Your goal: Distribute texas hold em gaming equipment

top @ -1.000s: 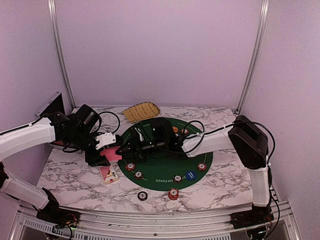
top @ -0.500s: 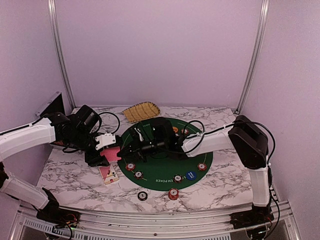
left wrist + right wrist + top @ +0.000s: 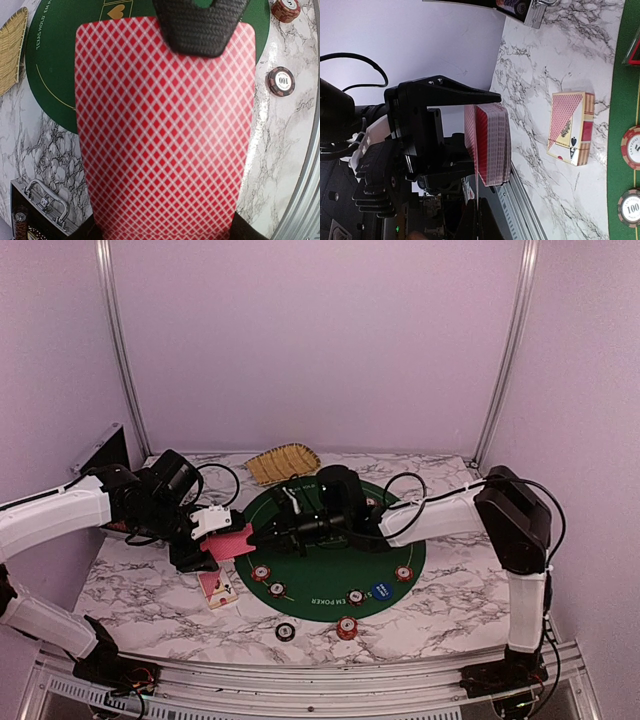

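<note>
At the left edge of the mat (image 3: 320, 575) we see the left gripper (image 3: 210, 545) clamping the card deck (image 3: 492, 145) — long axis pointing over the mat — and the right gripper (image 3: 262, 536) pinching the top card (image 3: 160, 135); a basket (image 3: 283, 462) sits behind the mat.

The mat (image 3: 320, 575) lies midway on the counter (image 3: 440, 615); the basket (image 3: 283, 462) behind it at the far edge; the case (image 3: 100, 452) far left; the card box (image 3: 217, 588) left of the mat; two chips (image 3: 285, 631) before the mat; the deck (image 3: 228, 543) above the counter behind the box, its top card (image 3: 160, 130) in the right pincer (image 3: 258, 536).
</note>
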`<state>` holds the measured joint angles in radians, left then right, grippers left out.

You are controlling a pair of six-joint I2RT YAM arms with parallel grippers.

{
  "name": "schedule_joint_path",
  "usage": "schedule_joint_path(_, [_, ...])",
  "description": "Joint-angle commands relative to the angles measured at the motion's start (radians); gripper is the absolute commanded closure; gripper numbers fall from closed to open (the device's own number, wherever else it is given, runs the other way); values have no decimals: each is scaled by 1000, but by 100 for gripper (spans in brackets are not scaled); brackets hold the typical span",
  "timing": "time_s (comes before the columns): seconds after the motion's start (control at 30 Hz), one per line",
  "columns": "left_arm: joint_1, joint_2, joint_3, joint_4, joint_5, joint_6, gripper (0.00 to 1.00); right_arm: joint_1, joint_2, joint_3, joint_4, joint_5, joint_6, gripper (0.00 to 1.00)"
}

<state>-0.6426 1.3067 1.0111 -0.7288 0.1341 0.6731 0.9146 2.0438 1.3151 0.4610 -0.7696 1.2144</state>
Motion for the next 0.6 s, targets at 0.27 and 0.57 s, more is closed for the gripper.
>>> schedule_joint_path(0.27, [14, -17, -22, -2, -6, -9, 98, -110, -110, -60, -97, -23, -101, 100])
schedule_joint_path(0.57, [17, -23, -23, -10, -10, -14, 100, -186, -112, -48, -175, -29, -165, 100])
